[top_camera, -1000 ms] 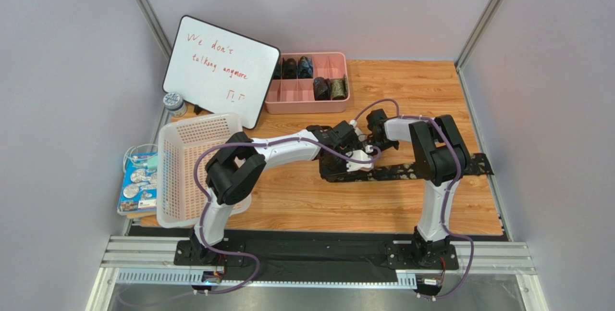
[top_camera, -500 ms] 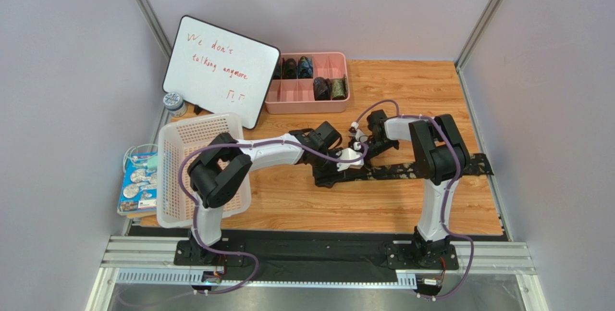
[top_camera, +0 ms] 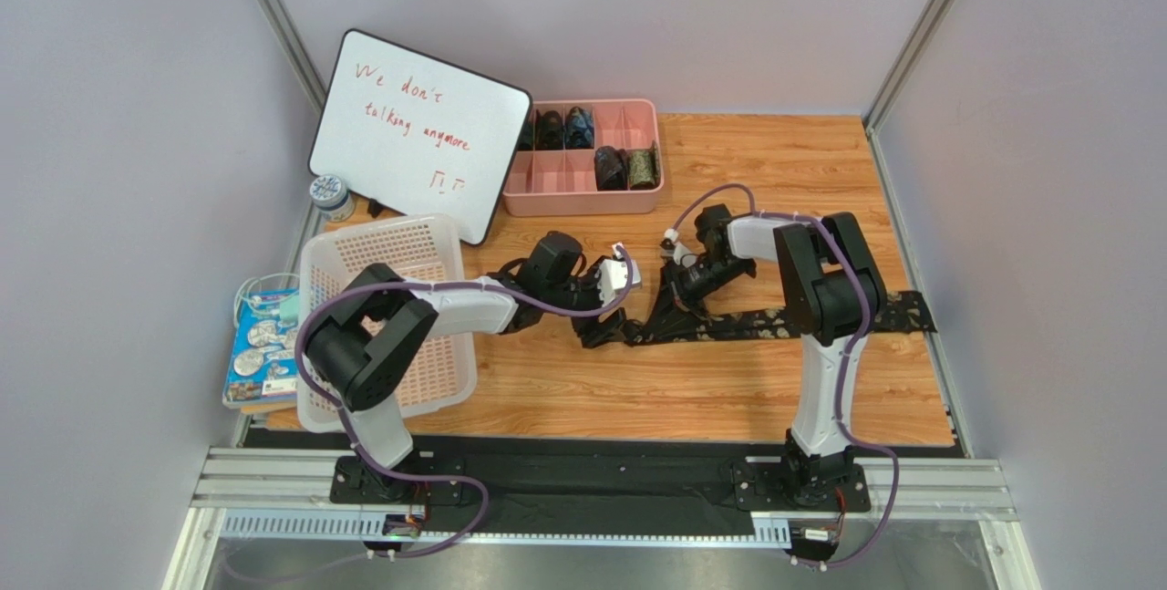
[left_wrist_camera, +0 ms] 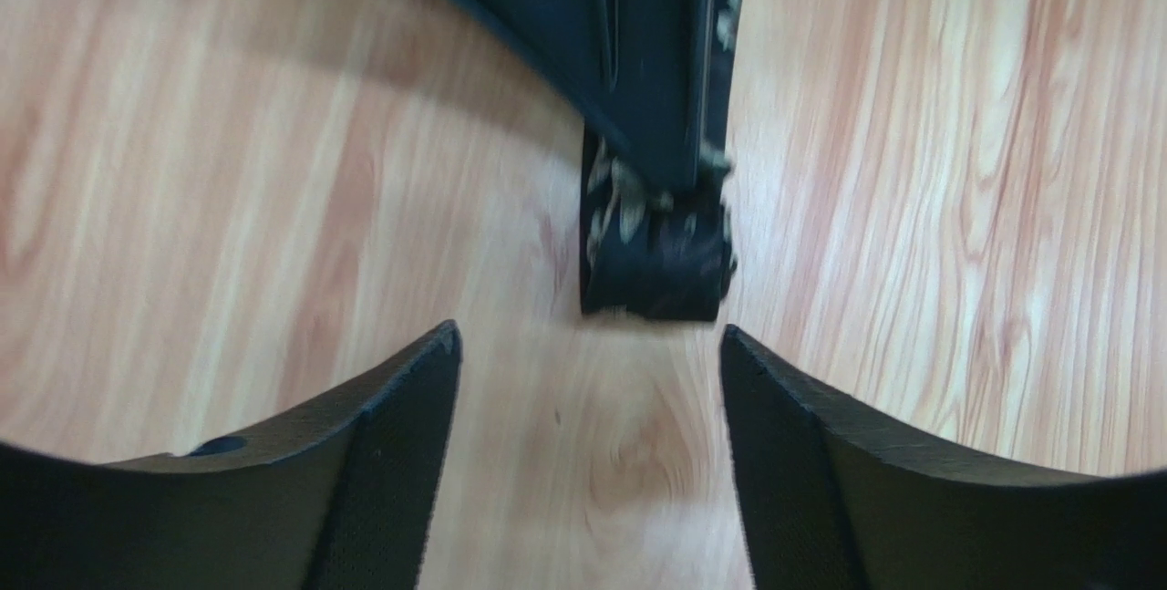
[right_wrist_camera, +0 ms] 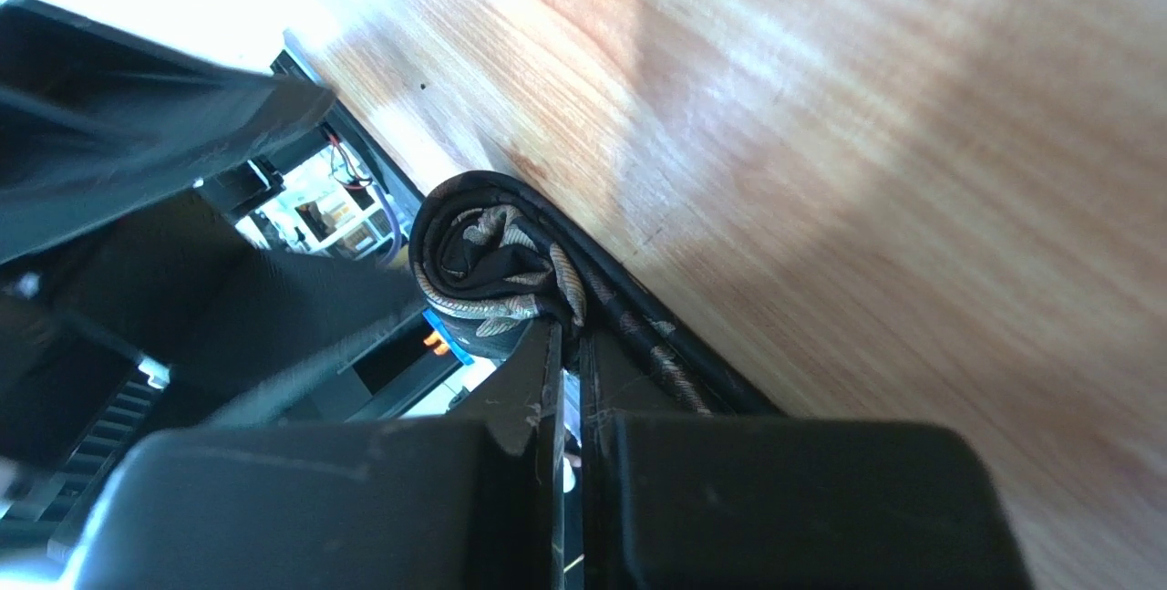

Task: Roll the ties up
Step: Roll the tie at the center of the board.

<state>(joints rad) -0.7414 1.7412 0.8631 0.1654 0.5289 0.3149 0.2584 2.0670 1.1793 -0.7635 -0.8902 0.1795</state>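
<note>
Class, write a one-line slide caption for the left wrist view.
Open left jaws frame bare wooden table, the dark patterned tie lying with its bunched end just beyond their tips.

The white-and-black left arm point(top_camera: 452, 303) stretches low to the right, its black two-finger left gripper point(left_wrist_camera: 589, 344) spread wide and empty; the right arm point(top_camera: 822, 292) folds leftward, its right gripper point(right_wrist_camera: 569, 330) clamped tight on a fold of dark patterned necktie point(right_wrist_camera: 480, 255)

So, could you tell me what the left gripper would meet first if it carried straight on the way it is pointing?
The left gripper would most likely meet the tie, whose end lies on the table just ahead of its open jaws.
</note>
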